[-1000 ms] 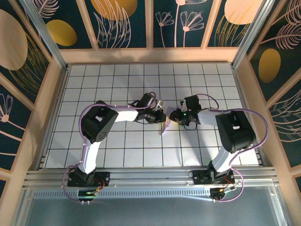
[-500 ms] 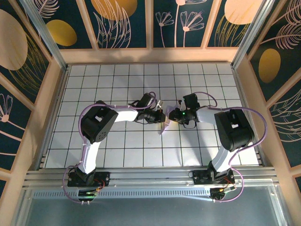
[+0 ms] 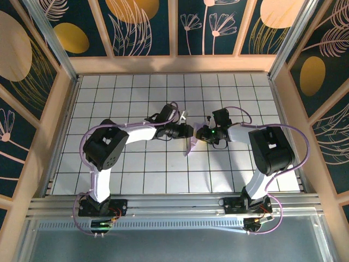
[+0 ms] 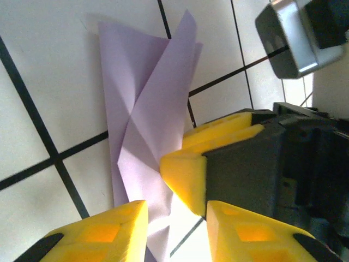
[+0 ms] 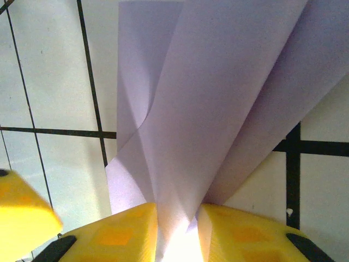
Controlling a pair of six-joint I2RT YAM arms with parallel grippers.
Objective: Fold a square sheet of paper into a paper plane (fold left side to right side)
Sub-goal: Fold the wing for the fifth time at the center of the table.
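Left pincer (image 3: 187, 130) reaches in from the left over the middle of the tiled table (image 3: 136, 164), tips pointing right toward the other arm. In its wrist view the two yellow fingers (image 4: 98, 237) stand apart with a clear gap, so the left pincer is released. A low corner of the paper (image 4: 147, 109) dips into that gap, though whether it touches either finger cannot be told.

Just right of those tips lies the paper, pale lavender and partly folded. From above it shows as a small slim shape (image 3: 190, 147) at the table's centre, between the two pincers and reaching a little toward the near side. In the left wrist view it lies on the white tiles with several creases, one flap lifted off the layer beneath and ending in a point at the far end. In the right wrist view the layers fan out away from the fingers — one wide panel in the middle and narrower ones on each side.

Right pincer (image 3: 197, 134) comes in from the right, close to the left one. Its fingers (image 5: 245, 234) are partly open at the paper, with a thin strip of it in the gap between them. A yellow finger of the left pincer shows at that view's left edge (image 5: 22, 210).
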